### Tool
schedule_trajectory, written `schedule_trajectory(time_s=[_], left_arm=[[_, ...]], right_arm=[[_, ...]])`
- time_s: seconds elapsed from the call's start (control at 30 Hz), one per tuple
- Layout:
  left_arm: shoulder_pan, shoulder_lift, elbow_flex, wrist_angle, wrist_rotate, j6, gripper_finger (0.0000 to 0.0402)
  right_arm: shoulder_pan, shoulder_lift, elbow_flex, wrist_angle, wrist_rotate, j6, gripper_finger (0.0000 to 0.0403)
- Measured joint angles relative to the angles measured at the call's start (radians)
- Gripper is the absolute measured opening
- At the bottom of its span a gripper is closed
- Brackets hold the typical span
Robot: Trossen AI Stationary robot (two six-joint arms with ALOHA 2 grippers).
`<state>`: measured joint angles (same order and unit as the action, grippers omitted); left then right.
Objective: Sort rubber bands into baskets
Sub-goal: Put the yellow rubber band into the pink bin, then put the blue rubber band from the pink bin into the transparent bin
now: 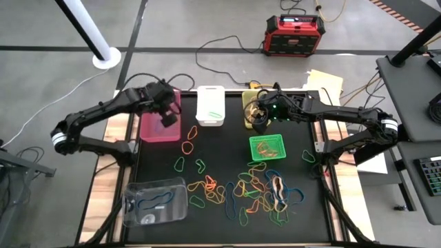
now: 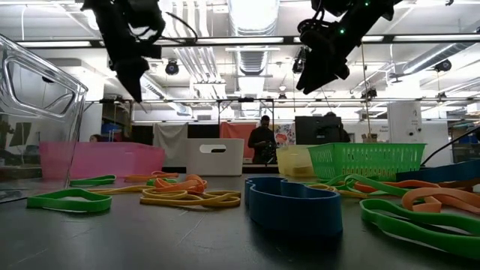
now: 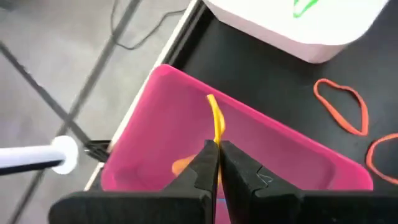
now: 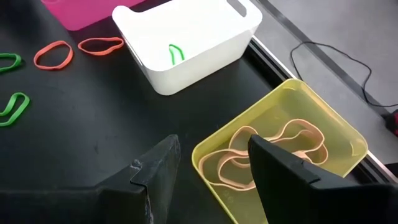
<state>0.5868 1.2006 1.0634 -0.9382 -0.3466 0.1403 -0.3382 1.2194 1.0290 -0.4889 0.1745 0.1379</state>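
My left gripper (image 1: 169, 118) is above the magenta-pink basket (image 1: 153, 127), shut on a yellow rubber band (image 3: 216, 118). An orange band (image 3: 180, 165) lies in that basket. My right gripper (image 4: 211, 163) is open and empty above the near corner of the translucent yellow basket (image 4: 339, 134), which holds pale orange bands (image 4: 292, 140). The white basket (image 1: 210, 105) holds a green band (image 4: 176, 53). The green mesh basket (image 1: 267, 147) holds bands too. The clear basket (image 1: 155, 201) stands near left. Many loose coloured bands (image 1: 255, 193) lie on the black table. My left gripper pinches the yellow band's one end (image 3: 217, 138) between its two fingertips, pointing down from above. The rest of the band hangs past the fingertips, clear, over the inside of the pink basket.
Loose orange bands (image 1: 189, 138) and green bands (image 1: 179, 164) lie between the baskets and the pile. A red-black box (image 1: 295, 34) and cables are on the floor beyond the table. People show far off in the low view (image 2: 262, 139).
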Motion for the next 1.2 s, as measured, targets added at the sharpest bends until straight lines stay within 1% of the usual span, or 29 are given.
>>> schedule_trajectory(time_s=[0.17,0.27,0.33,0.53,0.67,0.87,0.97,1.03,1.1,1.17,1.2], left_arm=[[0.123,0.055,-0.001,0.076,0.005,0.029,0.0],[0.186,0.098,-0.001,0.095,0.09,0.043,0.0],[0.218,0.13,-0.001,0.104,0.124,0.041,0.0],[0.282,0.226,0.001,0.115,0.125,-0.018,0.0005],[0.292,0.265,0.002,0.084,0.132,-0.04,0.0032],[0.293,0.286,0.002,0.053,0.13,-0.064,0.0099],[0.292,0.279,0.002,-0.006,0.144,-0.08,0.0127],[0.292,0.27,0.002,-0.061,0.19,-0.105,0.0139],[0.292,0.264,0.0,-0.114,0.266,-0.133,0.0147],[0.285,0.251,-0.017,-0.145,0.335,-0.139,0.0149],[0.283,0.247,-0.03,-0.143,0.349,-0.141,0.015]], right_arm=[[0.0,0.0,0.0,0.0,0.0,-0.001,0.0187],[0.0,0.0,0.0,0.001,0.001,-0.005,0.0187],[0.0,0.0,0.0,0.001,0.001,-0.005,0.0187],[0.0,0.0,-0.001,0.001,0.001,-0.022,0.0187],[0.0,0.0,-0.001,0.002,0.002,-0.026,0.0187],[0.0,0.0,-0.004,0.003,0.002,-0.026,0.0187],[0.0,0.0,-0.007,0.004,0.002,-0.026,0.0187],[0.0,0.0,-0.01,0.005,0.002,-0.026,0.0187],[0.0,0.0,-0.015,0.004,0.002,-0.026,0.0187],[0.0,0.0,-0.02,0.005,0.003,-0.026,0.0187],[0.0,0.0,-0.022,0.005,0.003,-0.026,0.0187]])
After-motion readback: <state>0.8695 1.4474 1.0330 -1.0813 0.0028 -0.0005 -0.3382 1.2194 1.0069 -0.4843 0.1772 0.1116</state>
